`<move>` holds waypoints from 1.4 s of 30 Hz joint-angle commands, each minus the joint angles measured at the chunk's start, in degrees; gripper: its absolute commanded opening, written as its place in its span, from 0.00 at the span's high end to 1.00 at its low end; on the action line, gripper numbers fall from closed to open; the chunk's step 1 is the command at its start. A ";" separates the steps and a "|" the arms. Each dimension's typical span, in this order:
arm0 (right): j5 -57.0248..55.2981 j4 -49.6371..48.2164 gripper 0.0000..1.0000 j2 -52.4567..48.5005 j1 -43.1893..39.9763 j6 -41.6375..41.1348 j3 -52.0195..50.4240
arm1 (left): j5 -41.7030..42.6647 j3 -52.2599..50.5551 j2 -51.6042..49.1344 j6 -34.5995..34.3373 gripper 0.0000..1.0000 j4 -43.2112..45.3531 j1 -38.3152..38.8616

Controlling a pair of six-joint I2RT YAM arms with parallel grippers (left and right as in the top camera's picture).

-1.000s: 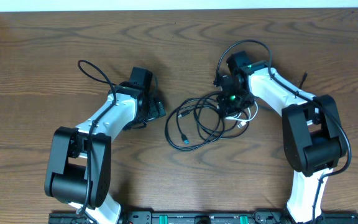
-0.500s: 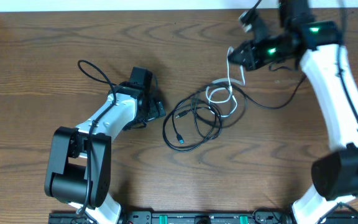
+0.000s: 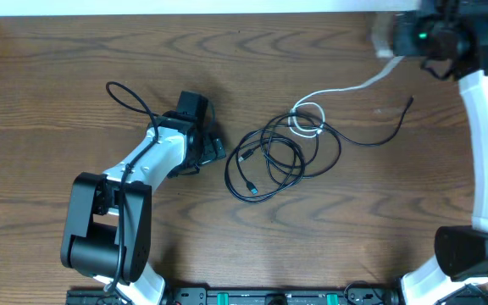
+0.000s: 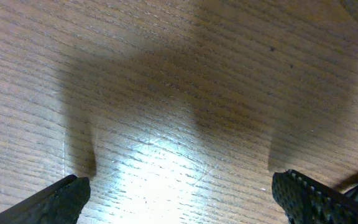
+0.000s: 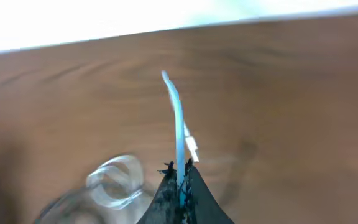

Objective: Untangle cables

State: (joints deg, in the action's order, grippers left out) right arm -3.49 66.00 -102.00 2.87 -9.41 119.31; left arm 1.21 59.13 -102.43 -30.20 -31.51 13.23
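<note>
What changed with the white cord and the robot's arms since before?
The right gripper, pinching the white cable, swung up from the tangle to the far right, drawing that cable out long. The black cables stayed about where they were. The left gripper stayed open and still.

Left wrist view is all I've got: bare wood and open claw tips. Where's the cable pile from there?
Observer: The black cables lie coiled just to the right of the left claw in the overhead view. There is a small gap between them.
Operator: And the white one?
Observer: The white cable runs from a small loop on the upper edge of the black cables out toward the far right.
Operator: Is it held?
Observer: Yes. The right claw is shut on it, and the right wrist view shows the cable pinched between its tips.
</note>
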 commanded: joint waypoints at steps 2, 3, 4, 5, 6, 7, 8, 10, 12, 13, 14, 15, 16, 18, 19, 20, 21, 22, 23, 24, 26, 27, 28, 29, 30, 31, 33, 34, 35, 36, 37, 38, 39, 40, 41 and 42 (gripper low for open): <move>-22.14 0.90 0.99 0.17 -8.98 -18.73 0.85 | -0.15 0.96 -0.24 -0.13 0.00 -0.17 0.13; -22.86 0.90 0.99 0.17 -11.65 -20.87 0.85 | -0.15 0.96 -0.24 -0.13 0.00 -0.17 0.13; -23.02 0.90 0.99 0.15 -13.79 -21.97 0.85 | -0.15 0.96 -0.24 -0.13 0.00 -0.17 0.13; -23.19 0.94 0.99 0.07 -16.41 -23.08 0.85 | -0.15 0.96 -0.24 -0.13 0.00 -0.17 0.13; -23.10 0.96 0.99 -0.15 -19.61 -24.33 0.85 | -0.17 0.96 -0.24 -0.13 0.00 -0.17 0.13; -20.98 0.83 0.99 -0.48 -23.80 -24.61 0.83 | -0.15 0.96 -0.24 -0.13 0.00 -0.17 0.13; -19.19 0.92 0.99 -0.79 -25.90 -24.52 0.83 | -0.15 0.96 -0.24 -0.13 0.00 -0.17 0.13; -13.46 1.36 0.99 -1.25 -30.14 -22.88 0.74 | -0.15 0.96 -0.24 -0.13 0.00 -0.17 0.13; -8.81 1.33 0.99 -1.88 -33.40 -21.35 0.42 | -0.15 0.96 -0.24 -0.13 0.01 -0.17 0.13; -6.67 1.29 0.99 -2.32 -34.56 -20.15 0.35 | -0.15 0.96 -0.24 -0.13 0.00 -0.17 0.13; -3.93 1.29 0.98 -2.99 -35.56 -18.14 0.22 | -0.15 0.96 -0.24 -0.13 0.00 -0.15 0.13; -1.44 1.31 0.96 -3.65 -36.11 -16.04 0.07 | -0.15 0.96 -0.24 -0.13 0.00 -0.17 0.13; 1.27 1.49 0.92 -4.55 -36.41 -13.55 -0.09 | -0.15 0.96 -0.24 -0.13 0.00 -0.17 0.13; 4.52 2.08 0.90 -6.43 -36.33 -10.47 -0.17 | -0.15 0.96 -0.24 -0.13 0.00 -0.17 0.13; 5.92 2.38 0.88 -7.43 -36.00 -9.18 -0.17 | -0.15 0.96 -0.24 -0.13 0.00 -0.15 0.13; 7.37 2.67 0.83 -8.48 -35.60 -7.56 -0.17 | -0.15 0.96 -0.24 -0.13 0.00 -0.17 0.13; 8.31 3.08 0.72 -9.64 -35.04 -6.40 -0.17 | -0.17 0.96 -0.24 -0.13 0.00 -0.17 0.13; 8.37 3.54 0.59 -10.47 -34.56 -6.36 -0.17 | -0.15 0.96 -0.24 -0.13 0.00 -0.17 0.13; 8.37 4.26 0.52 -11.54 -33.75 -6.36 -0.17 | -0.15 0.96 -0.24 -0.13 0.00 -0.15 0.13; 8.48 4.92 0.47 -12.22 -33.05 -6.40 -0.17 | -0.15 0.96 -0.24 -0.13 0.00 -0.17 0.13; 9.49 6.71 0.45 -13.29 -31.04 -6.38 -0.17 | -0.15 0.96 -0.24 -0.13 0.00 -0.17 0.13; 10.10 7.45 0.45 -13.46 -30.01 -6.36 -0.17 | -0.15 0.96 -0.24 -0.13 0.00 -0.15 0.13; 10.29 8.28 0.44 -13.53 -28.61 -6.36 -0.22 | -0.15 0.96 -0.24 -0.13 0.00 -0.17 0.13; 10.40 8.98 0.44 -13.53 -27.26 -6.38 -0.22 | -0.15 0.96 -0.24 -0.13 0.00 -0.17 0.13; 10.95 9.84 0.44 -13.51 -25.77 -6.38 -0.22 | -0.15 0.96 -0.24 -0.13 0.00 -0.17 0.13; 12.09 11.45 0.43 -13.51 -23.56 -6.36 -0.22 | -0.15 0.96 -0.24 -0.13 0.00 -0.17 0.13; 12.92 14.19 0.43 -13.53 -20.15 -6.38 -0.35 | -0.17 0.96 -0.24 -0.13 0.00 -0.17 0.13; 12.92 15.61 0.42 -13.53 -17.99 -6.40 -0.68 | -0.15 0.96 -0.24 -0.13 0.00 -0.17 0.13; 12.98 16.63 0.41 -13.53 -16.52 -6.45 -0.83 | -0.15 0.96 -0.24 -0.13 0.00 -0.17 0.13; 13.11 18.21 0.39 -13.53 -14.03 -6.86 -1.11 | -0.15 0.96 -0.24 -0.13 0.00 -0.17 0.13; 13.11 19.12 0.39 -13.53 -11.91 -8.35 -1.75 | -0.15 0.96 -0.24 -0.13 0.00 -0.17 0.13; 13.11 19.41 0.39 -13.53 -10.16 -9.53 -2.60 | -0.17 0.96 -0.24 -0.13 0.00 -0.17 0.13; 13.07 19.56 0.40 -13.53 -7.65 -11.69 -4.07 | -0.15 0.96 -0.24 -0.13 0.00 -0.17 0.13; 13.07 19.47 0.41 -13.53 -6.10 -13.53 -5.27 | -0.15 0.96 -0.24 -0.13 0.00 -0.17 0.13; 13.09 18.80 0.43 -13.53 -4.07 -17.03 -7.67 | -0.15 0.96 -0.24 -0.13 0.00 -0.17 0.13; 13.07 17.75 0.45 -13.53 -2.54 -20.31 -10.19 | -0.15 0.96 -0.24 -0.13 0.00 -0.15 0.13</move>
State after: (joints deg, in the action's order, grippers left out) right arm 9.13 84.62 -116.20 -3.25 -20.71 114.17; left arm 1.23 59.13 -102.43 -30.20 -31.51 13.23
